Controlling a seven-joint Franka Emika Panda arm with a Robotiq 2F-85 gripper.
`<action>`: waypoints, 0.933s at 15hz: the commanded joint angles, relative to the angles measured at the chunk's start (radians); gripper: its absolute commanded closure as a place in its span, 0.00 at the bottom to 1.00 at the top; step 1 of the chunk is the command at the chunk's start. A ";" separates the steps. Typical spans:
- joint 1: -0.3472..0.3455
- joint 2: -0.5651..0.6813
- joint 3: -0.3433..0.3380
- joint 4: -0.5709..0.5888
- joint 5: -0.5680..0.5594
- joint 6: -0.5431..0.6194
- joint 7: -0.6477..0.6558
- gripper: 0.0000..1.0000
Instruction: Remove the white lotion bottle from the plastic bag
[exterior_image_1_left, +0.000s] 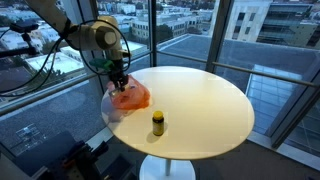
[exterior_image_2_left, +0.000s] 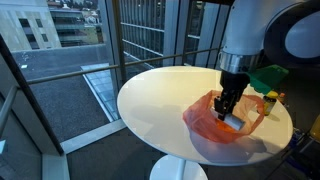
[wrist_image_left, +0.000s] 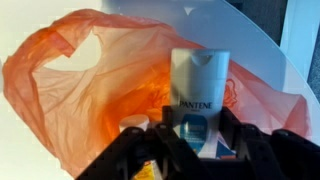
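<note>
Currently the hand (exterior_image_2_left: 231, 112) appears to be gripping the bottle (wrist_image_left: 200, 85), its fingers closed to the bottle's width. The bottle is lying in the bag (wrist_image_left: 80, 80) at the worktop (exterior_image_1_left: 200, 95) edge. The extraction step is pending, calling for a steady lift clear of the bag.

High-rise office: glass walls (exterior_image_2_left: 150, 35), rooftops (exterior_image_1_left: 178, 17), round table (exterior_image_1_left: 205, 100).

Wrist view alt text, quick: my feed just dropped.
A white Pantene bottle sits inside the dark gripper at the bottom edge; whether it is clamped is unclear. Behind it, an orange plastic bag lies spread on a white table.
</note>
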 joint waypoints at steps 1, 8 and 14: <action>-0.014 -0.082 0.014 -0.030 0.011 -0.045 -0.044 0.75; -0.048 -0.186 0.003 -0.026 0.012 -0.089 -0.050 0.75; -0.118 -0.243 -0.022 -0.004 0.003 -0.106 -0.035 0.75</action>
